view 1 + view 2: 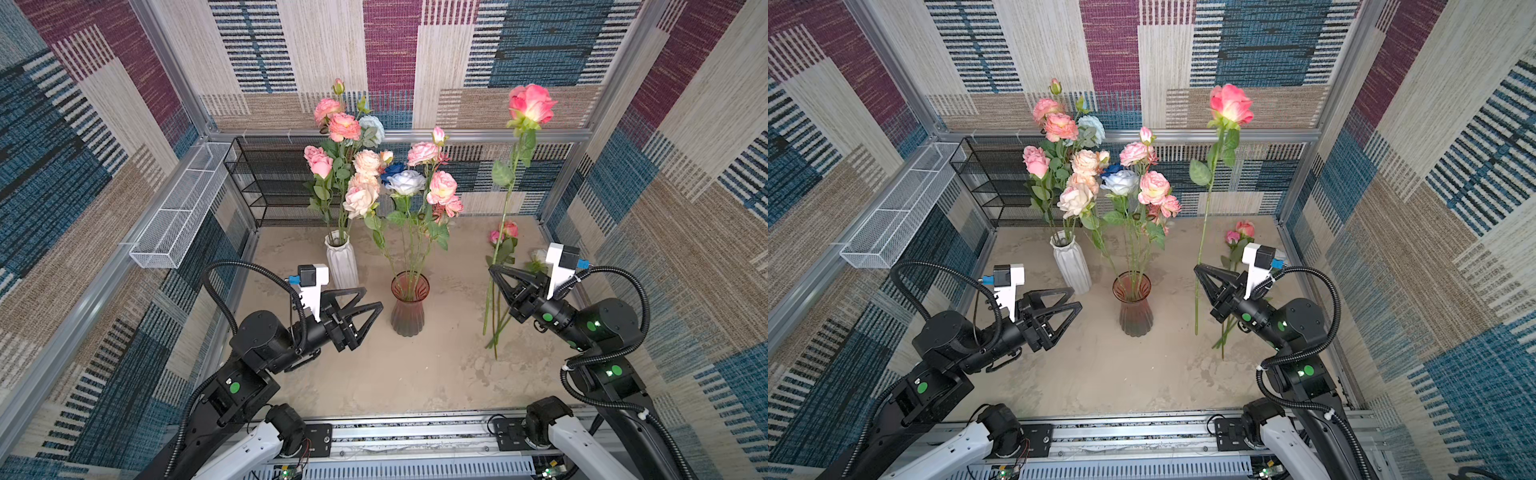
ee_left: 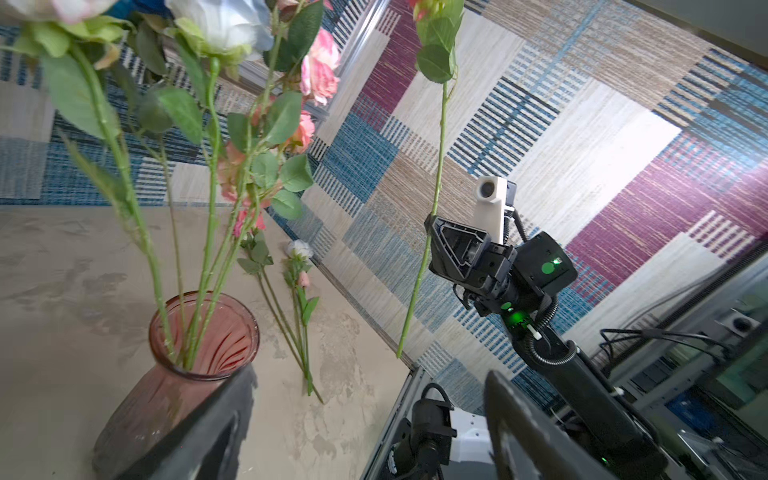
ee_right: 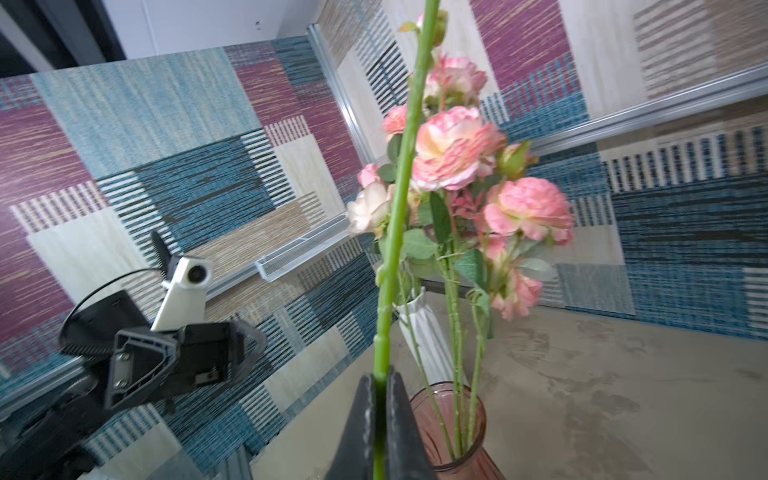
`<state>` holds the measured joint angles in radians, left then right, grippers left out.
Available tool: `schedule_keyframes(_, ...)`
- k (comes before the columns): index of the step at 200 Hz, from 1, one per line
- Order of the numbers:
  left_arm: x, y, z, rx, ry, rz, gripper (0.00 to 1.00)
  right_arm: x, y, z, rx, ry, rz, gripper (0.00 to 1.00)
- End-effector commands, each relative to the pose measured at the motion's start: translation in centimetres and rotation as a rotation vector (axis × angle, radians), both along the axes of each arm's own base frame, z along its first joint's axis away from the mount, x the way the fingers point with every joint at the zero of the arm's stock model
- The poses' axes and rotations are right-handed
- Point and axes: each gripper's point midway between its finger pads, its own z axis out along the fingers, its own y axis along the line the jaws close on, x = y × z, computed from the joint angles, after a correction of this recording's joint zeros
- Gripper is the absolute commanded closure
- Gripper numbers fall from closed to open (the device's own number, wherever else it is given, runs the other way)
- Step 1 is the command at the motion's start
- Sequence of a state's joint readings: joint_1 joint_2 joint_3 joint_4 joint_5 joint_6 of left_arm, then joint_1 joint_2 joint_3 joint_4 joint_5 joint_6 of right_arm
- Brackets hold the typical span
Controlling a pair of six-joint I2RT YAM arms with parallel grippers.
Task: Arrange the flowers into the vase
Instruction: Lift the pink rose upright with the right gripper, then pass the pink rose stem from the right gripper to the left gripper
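A pink glass vase (image 1: pixel 409 303) (image 1: pixel 1133 305) (image 2: pixel 203 332) (image 3: pixel 449 432) stands mid-table with several flowers (image 1: pixel 419 183) in it. A white ribbed vase (image 1: pixel 341 262) (image 1: pixel 1070 266) behind it to the left holds several more. My right gripper (image 1: pixel 492 270) (image 1: pixel 1198 270) (image 3: pixel 380 399) is shut on the green stem of a pink rose (image 1: pixel 532 104) (image 1: pixel 1231 104), held upright to the right of the glass vase with its lower end above the table. My left gripper (image 1: pixel 372 299) (image 1: pixel 1075 297) (image 2: pixel 365 415) hovers open and empty just left of the glass vase.
A few loose flowers (image 1: pixel 505 237) (image 1: pixel 1239 235) (image 2: pixel 297 291) lie on the table at the right, under my right arm. A black wire shelf (image 1: pixel 266 183) stands at the back left, and a white wire basket (image 1: pixel 178 216) hangs on the left wall. Patterned walls enclose the table.
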<state>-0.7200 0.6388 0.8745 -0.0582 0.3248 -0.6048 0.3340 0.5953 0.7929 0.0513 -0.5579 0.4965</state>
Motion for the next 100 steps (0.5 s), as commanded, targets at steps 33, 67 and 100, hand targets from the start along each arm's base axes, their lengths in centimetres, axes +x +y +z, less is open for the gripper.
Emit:
schedule_keyframes(33, -1.1, -3.2, 6.0, -0.051, -0.166, -0.195, 0.19, -3.4, 4.0, 0.6, -0.056, -0.046, 0.210, 1.00)
schedule_keyframes(67, -0.3, -4.6, 6.9, -0.065, -0.167, -0.230, 0.20, -4.7, 6.5, 0.6, -0.069, -0.057, 0.288, 1.00)
schedule_keyframes(100, 0.3, -5.2, 7.2, -0.065, -0.163, -0.237, 0.34, -6.1, 9.3, 0.3, -0.103, -0.066, 0.365, 1.00)
